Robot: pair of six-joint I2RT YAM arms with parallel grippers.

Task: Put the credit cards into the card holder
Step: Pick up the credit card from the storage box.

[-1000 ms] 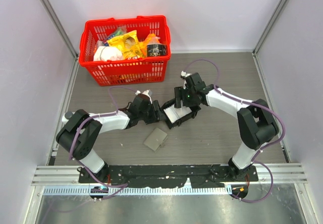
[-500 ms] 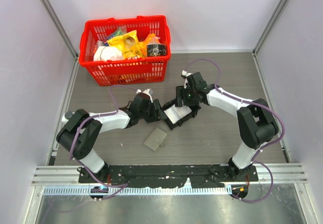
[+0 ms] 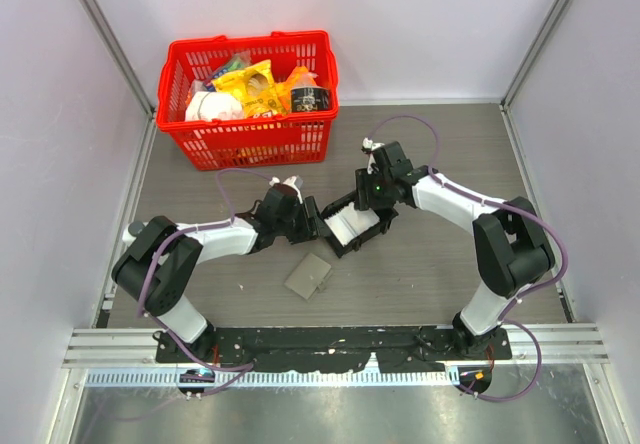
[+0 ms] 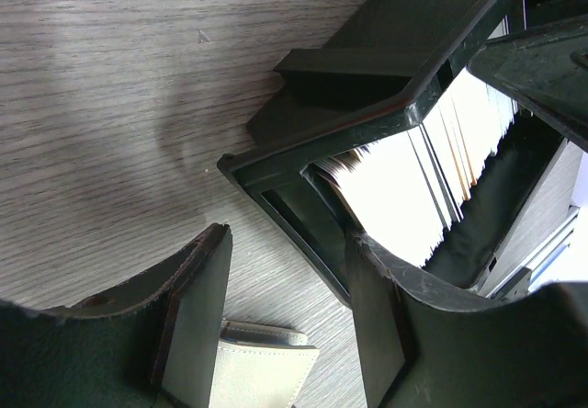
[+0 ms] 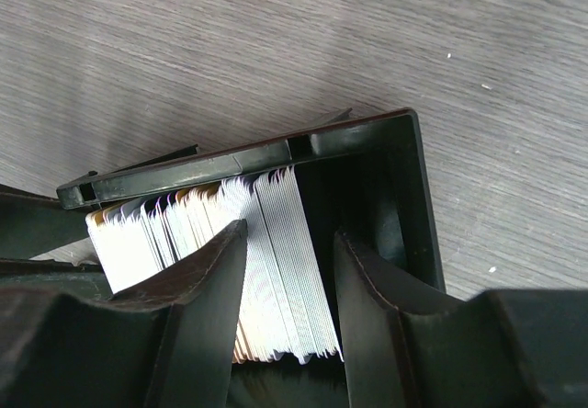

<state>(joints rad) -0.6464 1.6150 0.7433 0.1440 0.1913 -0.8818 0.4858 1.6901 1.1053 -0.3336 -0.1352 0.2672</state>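
The credit cards (image 5: 280, 307) stand on edge as a white stack, some tan-orange, in a black open tray (image 5: 404, 169) at mid-table (image 3: 345, 247). My right gripper (image 5: 289, 238) reaches down into the tray, its fingers straddling a bundle of cards. The left finger rests against the cards and a dark gap remains at the right finger. My left gripper (image 4: 287, 243) is open at the tray's left end, with the tray wall (image 4: 303, 215) near its right finger and cards (image 4: 404, 187) beyond. The card holder (image 3: 308, 275), grey-beige, lies flat in front of the tray (image 4: 262, 376).
A red basket (image 3: 250, 99) full of groceries stands at the back left. White walls close in both sides and the rear of the wood-grain table (image 3: 430, 264).
The right gripper's jaws have narrowed around the cards in the tray. The left arm, the tray and the card holder have stayed put.
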